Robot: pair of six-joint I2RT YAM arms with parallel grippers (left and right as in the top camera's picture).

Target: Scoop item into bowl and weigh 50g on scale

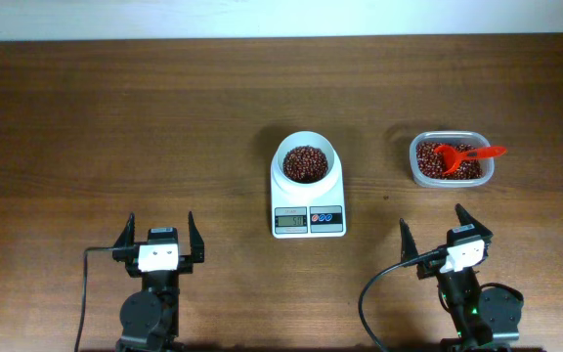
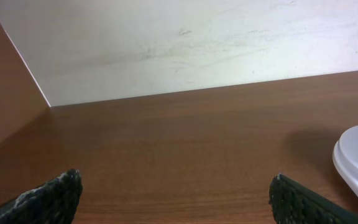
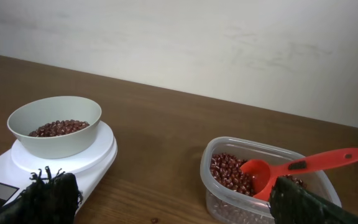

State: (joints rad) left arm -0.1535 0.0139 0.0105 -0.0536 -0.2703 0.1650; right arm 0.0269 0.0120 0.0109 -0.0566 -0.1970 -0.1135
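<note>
A white bowl (image 1: 306, 159) holding red-brown beans (image 1: 305, 163) stands on the white scale (image 1: 308, 220) at mid table; the right wrist view shows the bowl (image 3: 55, 127) on the scale (image 3: 86, 165) at left. More beans (image 1: 436, 156) fill a clear plastic tub (image 1: 450, 181), with a red scoop (image 1: 467, 154) lying in them, also in the right wrist view as scoop (image 3: 303, 165) in tub (image 3: 229, 199). My left gripper (image 1: 158, 235) is open near the front edge, left of the scale. My right gripper (image 1: 436, 228) is open in front of the tub, holding nothing.
A single stray bean (image 3: 154, 219) lies on the wooden table between scale and tub. A pale wall (image 2: 197, 43) borders the table's far edge. The scale's rim (image 2: 356, 165) shows at the right of the left wrist view.
</note>
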